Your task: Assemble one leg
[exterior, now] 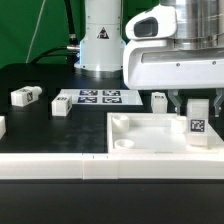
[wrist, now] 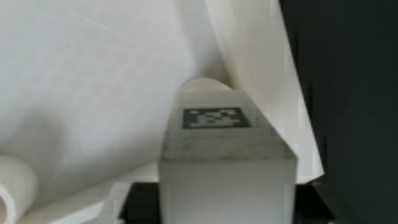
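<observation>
My gripper (exterior: pixel 176 103) is shut on a leg (exterior: pixel 197 120), a small white block with a black-and-white tag, held upright over the right part of the large flat white panel (exterior: pixel 150 140). In the wrist view the leg (wrist: pixel 222 150) sits between my two dark fingers (wrist: pixel 146 200), its tagged end pointing at the panel (wrist: pixel 107 90) near its raised rim. I cannot tell whether the leg touches the panel. Two more legs (exterior: pixel 26 96) (exterior: pixel 61 107) lie on the black table at the exterior view's left.
The marker board (exterior: pixel 98 98) lies flat behind the panel, in front of the robot base (exterior: pixel 100 40). Another white part (exterior: pixel 2 125) shows at the exterior view's left edge. A white ledge (exterior: pixel 60 165) runs along the front.
</observation>
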`<move>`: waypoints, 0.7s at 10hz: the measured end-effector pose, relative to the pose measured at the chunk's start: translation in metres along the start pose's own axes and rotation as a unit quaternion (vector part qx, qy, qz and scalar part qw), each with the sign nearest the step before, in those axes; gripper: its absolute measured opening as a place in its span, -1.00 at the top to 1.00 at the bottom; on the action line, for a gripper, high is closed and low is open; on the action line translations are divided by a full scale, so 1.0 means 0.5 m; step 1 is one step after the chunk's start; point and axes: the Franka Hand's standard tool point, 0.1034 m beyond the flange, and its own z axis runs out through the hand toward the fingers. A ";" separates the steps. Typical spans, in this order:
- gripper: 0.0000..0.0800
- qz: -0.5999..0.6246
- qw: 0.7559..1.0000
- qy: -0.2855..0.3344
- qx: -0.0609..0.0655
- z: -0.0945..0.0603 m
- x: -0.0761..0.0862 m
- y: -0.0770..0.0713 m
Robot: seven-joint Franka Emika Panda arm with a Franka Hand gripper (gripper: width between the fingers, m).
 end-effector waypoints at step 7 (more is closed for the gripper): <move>0.27 0.290 0.957 0.009 -0.013 0.003 -0.004 -0.006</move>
